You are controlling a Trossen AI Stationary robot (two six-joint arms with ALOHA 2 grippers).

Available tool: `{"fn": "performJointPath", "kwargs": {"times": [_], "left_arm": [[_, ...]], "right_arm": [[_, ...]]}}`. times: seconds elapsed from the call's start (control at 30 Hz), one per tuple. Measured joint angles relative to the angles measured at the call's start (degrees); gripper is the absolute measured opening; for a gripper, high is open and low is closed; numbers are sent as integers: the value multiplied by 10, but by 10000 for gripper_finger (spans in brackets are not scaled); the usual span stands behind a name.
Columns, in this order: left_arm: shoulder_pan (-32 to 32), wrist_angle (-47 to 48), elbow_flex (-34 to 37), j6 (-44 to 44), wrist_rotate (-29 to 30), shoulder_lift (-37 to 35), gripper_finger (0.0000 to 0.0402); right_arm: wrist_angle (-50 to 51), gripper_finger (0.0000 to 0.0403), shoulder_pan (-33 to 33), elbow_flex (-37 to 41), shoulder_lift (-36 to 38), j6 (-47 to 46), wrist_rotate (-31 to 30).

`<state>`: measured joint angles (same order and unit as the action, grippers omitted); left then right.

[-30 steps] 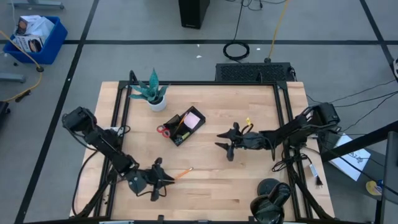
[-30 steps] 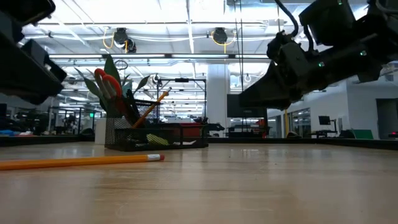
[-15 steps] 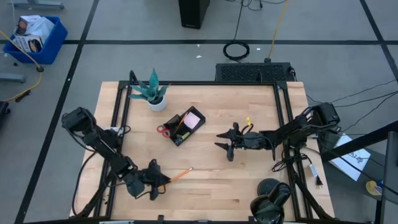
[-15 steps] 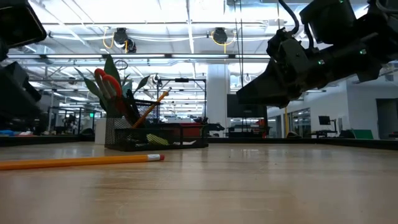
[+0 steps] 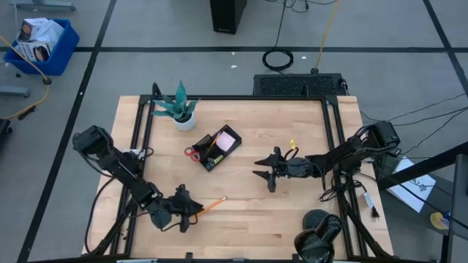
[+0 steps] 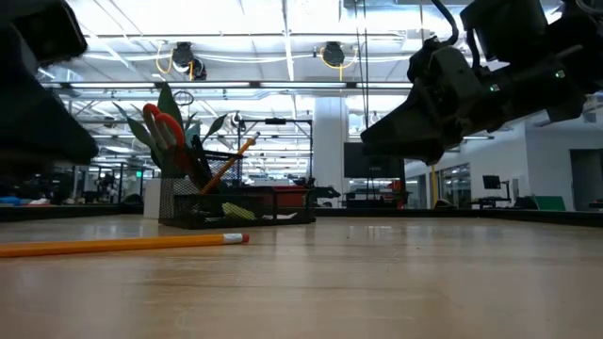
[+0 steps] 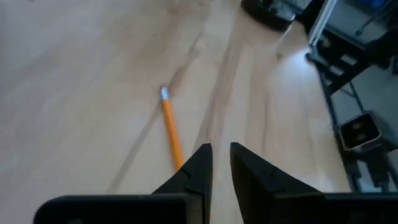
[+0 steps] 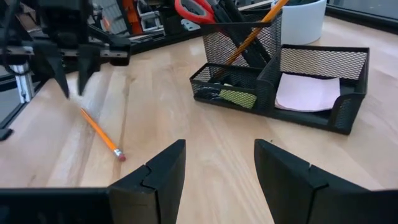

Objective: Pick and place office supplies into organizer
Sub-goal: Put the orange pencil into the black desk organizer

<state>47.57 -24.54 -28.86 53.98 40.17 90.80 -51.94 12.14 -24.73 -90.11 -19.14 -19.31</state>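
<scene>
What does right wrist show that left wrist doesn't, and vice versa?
Only right wrist: the organizer holding red scissors, a pencil and a pink sticky pad, the white pot behind it, the left claw above the loose pencil, and the open right claw.
Only left wrist: the left claw's nearly closed fingers close up.
Both: the loose orange pencil lying on the wooden table, and the table's edge with floor and gear beyond.
</scene>
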Motion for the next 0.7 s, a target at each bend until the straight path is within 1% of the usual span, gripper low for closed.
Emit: {"fn": "performJointPath", "kwargs": {"times": [0.1, 0.2, 0.23, 0.3, 0.43, 0.5, 0.57, 0.63, 0.7], "left_arm": [[-9, 22, 0, 13, -34, 0, 80], [6, 28, -1, 61, -39, 11, 122], [15, 32, -3, 70, -23, 17, 139], [36, 34, -12, 63, 43, 30, 168], [49, 35, -42, -7, 114, 72, 202], [44, 29, -58, -32, 120, 95, 211], [37, 33, -64, -35, 117, 122, 215], [28, 35, -67, -17, 110, 149, 215], [25, 33, -71, 6, 115, 169, 213]], "right_arm": [[0, 183, 5, 0, 0, -7, 0], [1, 183, 11, 0, 0, -7, 0], [1, 183, 12, 0, 0, -7, 0], [2, 183, 15, 0, 0, -7, 0], [10, 183, 15, 0, 0, -3, 0], [11, 183, 15, 0, 0, -3, -1], [12, 183, 15, 0, 0, -1, -1], [11, 183, 15, 0, 0, 2, -1], [8, 183, 15, 0, 0, 3, -1]]}}
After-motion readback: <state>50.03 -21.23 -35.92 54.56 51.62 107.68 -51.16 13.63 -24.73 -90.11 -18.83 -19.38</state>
